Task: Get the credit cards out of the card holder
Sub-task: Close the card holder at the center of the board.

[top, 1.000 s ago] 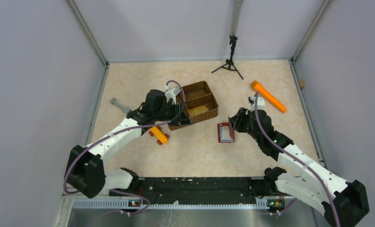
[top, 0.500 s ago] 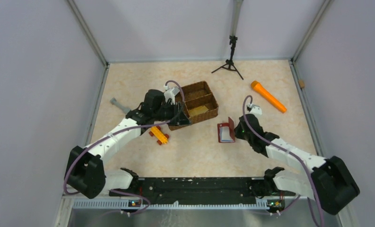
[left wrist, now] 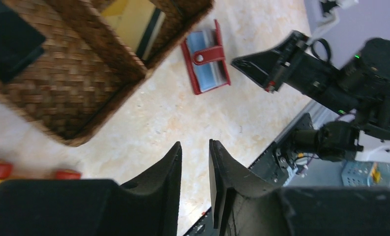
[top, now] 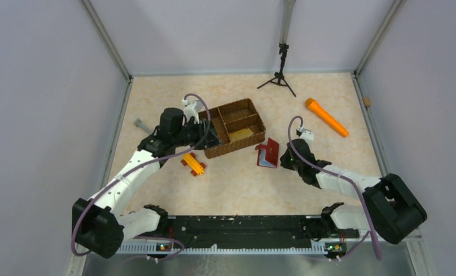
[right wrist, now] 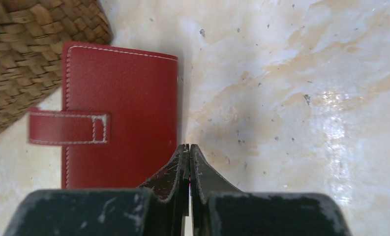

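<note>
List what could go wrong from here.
1. The right tool is shut at the wallet's edge, so it may just shove the wallet against the basket close by.
2. In the top view the wallet looks half open; its flap could flop shut.
3. The left tool hangs by the basket too, so the arms might collide.

Left arm (top: 133,169) extended forward from its base, wrist turned toward the centre; left gripper (left wrist: 195,150) has its fingers parted by a narrow gap, nothing between them. Right arm (top: 340,178) folded low, forearm stretched leftward toward the centre. Right gripper (right wrist: 189,150) has its fingers (right wrist: 202,172) pressed together tip to tip, no gap visible, pointing down and forward.
</note>
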### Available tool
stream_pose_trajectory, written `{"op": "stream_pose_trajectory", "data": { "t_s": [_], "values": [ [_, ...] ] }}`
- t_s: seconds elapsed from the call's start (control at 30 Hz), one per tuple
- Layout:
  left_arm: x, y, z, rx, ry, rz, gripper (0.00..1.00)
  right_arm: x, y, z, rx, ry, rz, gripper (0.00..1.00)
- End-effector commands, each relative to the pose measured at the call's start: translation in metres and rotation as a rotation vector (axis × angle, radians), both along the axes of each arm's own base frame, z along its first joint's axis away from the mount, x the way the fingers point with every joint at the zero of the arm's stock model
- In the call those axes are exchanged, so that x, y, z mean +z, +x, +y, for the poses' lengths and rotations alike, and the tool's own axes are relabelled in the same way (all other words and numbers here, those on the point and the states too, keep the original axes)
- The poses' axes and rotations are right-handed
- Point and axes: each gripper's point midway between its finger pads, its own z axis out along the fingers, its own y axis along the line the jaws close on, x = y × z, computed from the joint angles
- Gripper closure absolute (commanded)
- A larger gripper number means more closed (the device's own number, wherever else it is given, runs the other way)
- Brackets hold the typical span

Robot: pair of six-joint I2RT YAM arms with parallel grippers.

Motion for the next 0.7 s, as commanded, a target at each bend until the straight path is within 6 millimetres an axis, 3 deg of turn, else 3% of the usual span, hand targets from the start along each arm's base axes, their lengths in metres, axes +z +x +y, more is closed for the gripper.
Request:
{"op": "stream_pose_trajectory", "data": {
  "t_s": [0.0,0.1,0.3,0.5,0.57,0.67],
  "values": [
    [0.013,0.019,0.035,0.136,0.055,-0.091,0.69,0.042,0.012,0.004,0.083,-0.038,-0.103,1.00],
    [0.013,0.030,0.055,0.220,0.077,-0.117,0.69,0.051,0.026,0.015,0.119,-0.058,-0.093,1.00],
    [0.011,0.043,0.088,0.352,0.083,-0.124,0.68,0.020,0.036,0.044,0.221,-0.038,-0.008,1.00],
    [-0.008,0.054,0.134,0.550,0.154,-0.137,0.65,-0.016,0.037,0.033,0.159,-0.113,0.090,1.00],
    [-0.013,0.056,0.146,0.604,0.173,-0.148,0.63,-0.011,0.039,0.035,0.171,-0.113,0.082,1.00],
    [-0.019,0.057,0.158,0.658,0.205,-0.177,0.55,0.020,0.046,0.041,0.193,-0.082,0.006,1.00]
  ]
}}
